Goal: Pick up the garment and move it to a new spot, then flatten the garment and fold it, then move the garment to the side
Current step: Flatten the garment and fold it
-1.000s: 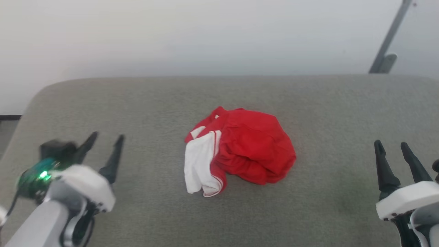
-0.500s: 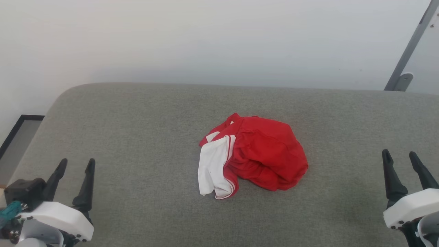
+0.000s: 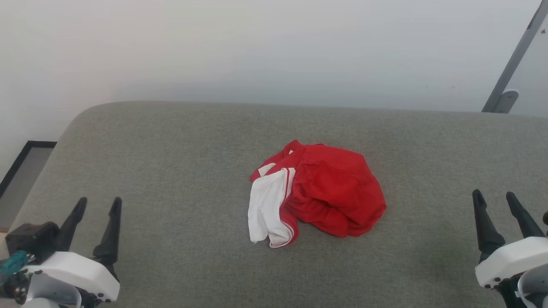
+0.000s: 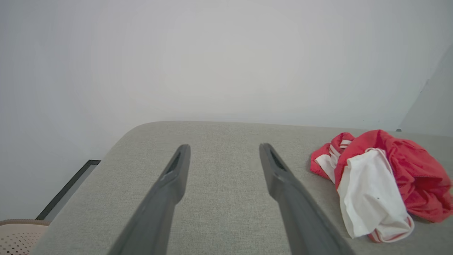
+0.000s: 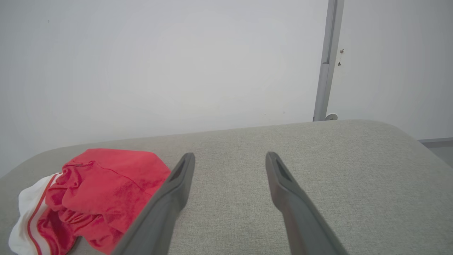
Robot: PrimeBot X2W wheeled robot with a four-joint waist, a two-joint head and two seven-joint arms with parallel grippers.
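Observation:
The garment [image 3: 319, 192] lies crumpled in a heap at the middle of the grey padded table [image 3: 180, 145], red with a white panel and striped trim on its left side. It shows at the right of the left wrist view [image 4: 378, 180] and at the lower left of the right wrist view [image 5: 95, 194]. My left gripper [image 3: 99, 204] stands open near the table's front left, well apart from the garment. My right gripper [image 3: 494, 196] stands open at the front right, also clear of it. Nothing is between either pair of fingers.
A white wall rises behind the table. A grey metal post [image 3: 511, 64] leans at the far right. Floor with a dark skirting strip [image 3: 19, 160] shows past the table's left end, and a beige perforated basket [image 4: 17, 233] sits low at the left.
The head camera has swung, shifting the whole picture. My left gripper has drawn back toward the front left corner and settled. The garment has not changed shape.

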